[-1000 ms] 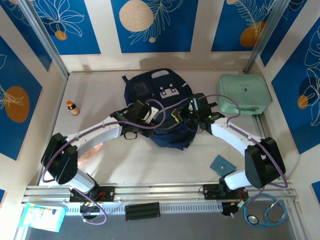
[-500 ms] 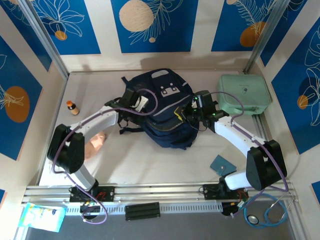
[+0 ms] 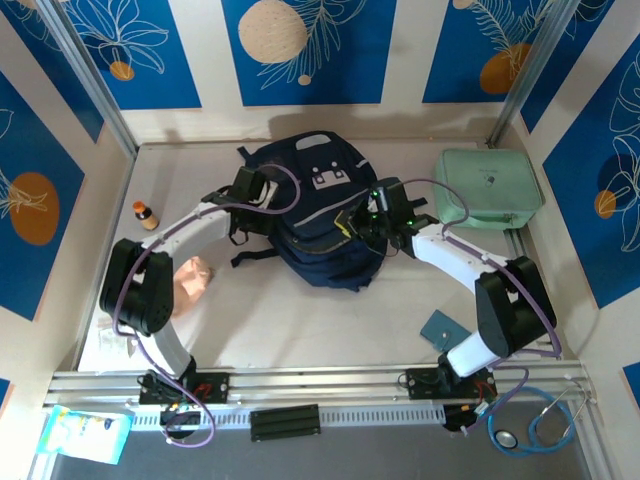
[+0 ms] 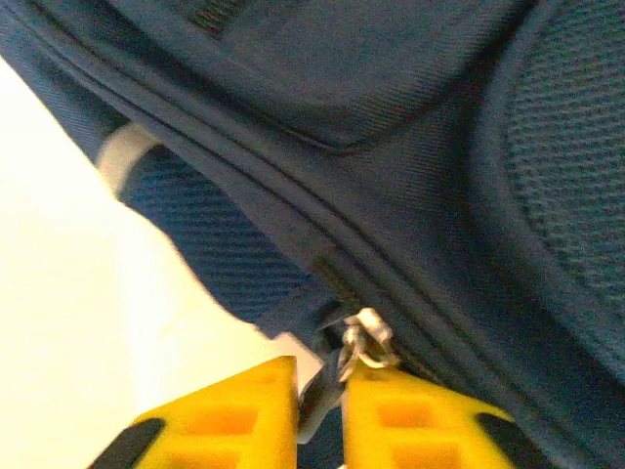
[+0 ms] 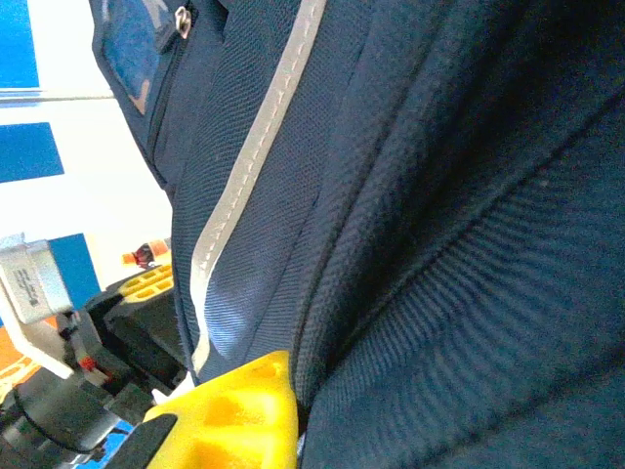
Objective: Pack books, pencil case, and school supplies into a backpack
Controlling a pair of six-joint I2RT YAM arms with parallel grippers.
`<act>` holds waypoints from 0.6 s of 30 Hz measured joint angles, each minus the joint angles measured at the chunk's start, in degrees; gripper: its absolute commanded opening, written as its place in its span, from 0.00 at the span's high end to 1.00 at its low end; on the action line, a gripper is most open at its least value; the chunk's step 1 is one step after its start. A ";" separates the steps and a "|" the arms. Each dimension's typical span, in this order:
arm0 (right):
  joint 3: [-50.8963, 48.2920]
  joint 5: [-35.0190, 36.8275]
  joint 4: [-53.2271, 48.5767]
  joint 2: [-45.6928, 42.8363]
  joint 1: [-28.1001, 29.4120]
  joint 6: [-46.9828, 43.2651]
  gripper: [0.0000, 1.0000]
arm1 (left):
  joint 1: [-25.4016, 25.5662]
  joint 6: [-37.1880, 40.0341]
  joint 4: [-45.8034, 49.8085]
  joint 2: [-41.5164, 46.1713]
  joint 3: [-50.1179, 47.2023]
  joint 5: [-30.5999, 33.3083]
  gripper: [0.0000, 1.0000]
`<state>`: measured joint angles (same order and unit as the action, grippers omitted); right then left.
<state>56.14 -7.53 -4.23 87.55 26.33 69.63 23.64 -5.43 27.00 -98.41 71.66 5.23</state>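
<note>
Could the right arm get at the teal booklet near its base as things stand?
Probably not right away: the right gripper is pressed against the backpack, and the teal booklet lies close under that arm's elbow, though uncovered.

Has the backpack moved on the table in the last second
Yes. In the top view the backpack has shifted toward the back wall, further from the arm bases, and now sits roughly level with the mint-green case.

Navy backpack (image 5: 439, 244) w/ pale stripe (image 5: 244, 166) fills frame; yellow fingertip (image 5: 234, 410) touches fabric, small bottle (image 5: 146, 256) at far left.
</note>
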 measured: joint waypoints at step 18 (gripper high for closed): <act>-3.26 8.41 -16.90 -17.46 -2.40 -16.57 0.23 | -10.71 -21.55 11.21 28.02 -19.80 13.60 0.00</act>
<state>52.88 0.89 -21.12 70.08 23.92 53.06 12.93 -26.98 38.22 -70.39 51.86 18.83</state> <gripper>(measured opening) 0.772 0.998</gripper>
